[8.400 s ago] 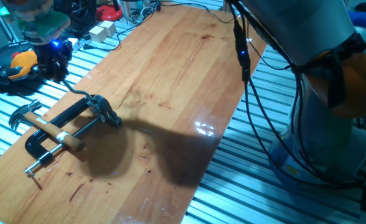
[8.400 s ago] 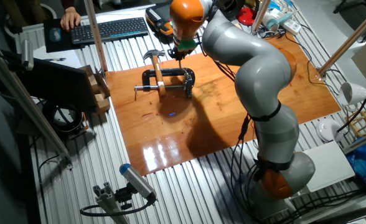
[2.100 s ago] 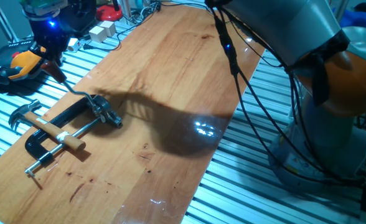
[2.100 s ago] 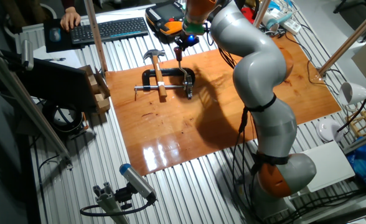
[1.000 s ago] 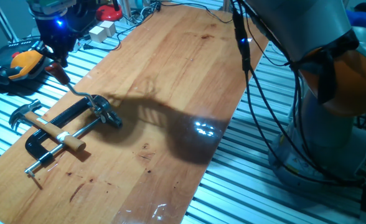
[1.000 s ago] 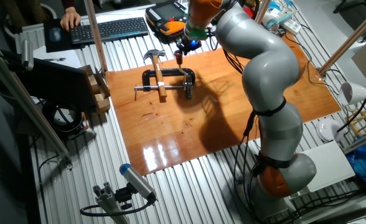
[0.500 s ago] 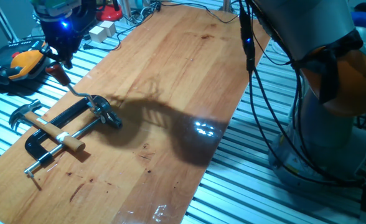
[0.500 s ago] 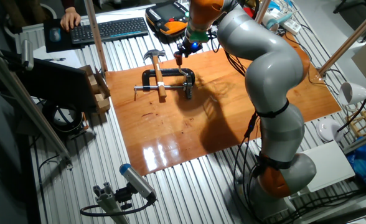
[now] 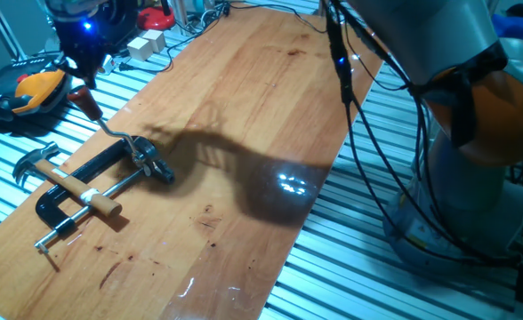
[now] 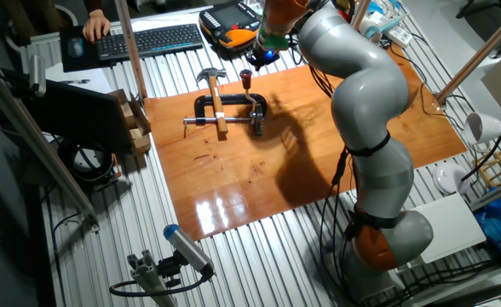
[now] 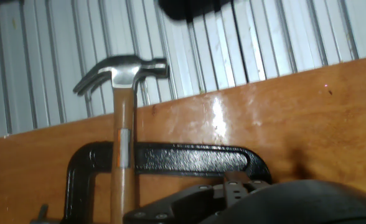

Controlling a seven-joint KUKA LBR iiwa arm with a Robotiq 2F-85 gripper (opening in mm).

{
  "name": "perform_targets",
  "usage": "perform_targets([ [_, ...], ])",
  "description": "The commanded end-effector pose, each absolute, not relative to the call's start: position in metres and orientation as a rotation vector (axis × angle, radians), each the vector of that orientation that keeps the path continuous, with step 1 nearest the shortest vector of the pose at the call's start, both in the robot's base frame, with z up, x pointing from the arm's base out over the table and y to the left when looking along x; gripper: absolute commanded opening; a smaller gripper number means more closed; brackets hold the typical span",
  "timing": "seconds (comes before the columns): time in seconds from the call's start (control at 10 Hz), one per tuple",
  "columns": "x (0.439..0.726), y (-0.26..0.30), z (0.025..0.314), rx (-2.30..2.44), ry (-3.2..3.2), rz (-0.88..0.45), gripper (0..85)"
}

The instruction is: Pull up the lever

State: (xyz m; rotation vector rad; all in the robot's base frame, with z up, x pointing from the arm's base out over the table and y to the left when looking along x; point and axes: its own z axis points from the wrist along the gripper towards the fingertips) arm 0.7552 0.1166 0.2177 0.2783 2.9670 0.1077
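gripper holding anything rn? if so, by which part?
No, nothing. The gripper sits right at the lever's reddish tip, but isn't clamped on it. Cannot tell for sure if the fingers are open or shut: the fixed views are too small and the hand view hides them.

One fixed view looks along the worktop (image 9: 244,116) at close range; the other looks down from farther off. The hand view faces downward. All share the clamp (image 9: 84,178).

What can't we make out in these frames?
- Hand on one fixed view: fingers too dark and small; open or shut unclear.
- Hand view: lever absent; a dark blurred mass at the bottom edge covers the chrome clamp head.
- Black bar clamp: lower part cut by the hand view's bottom edge.
- The other fixed view: lever too small for detail.
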Motion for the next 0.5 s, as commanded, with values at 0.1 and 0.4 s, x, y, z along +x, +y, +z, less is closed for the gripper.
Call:
perform_targets([
  [0.1,0.7609,0.1219,0.2113,0.304,2.954,0.104,0.0],
  [0.4,0.7627,0.1255,0.2082,0.346,2.98,0.181,0.0],
])
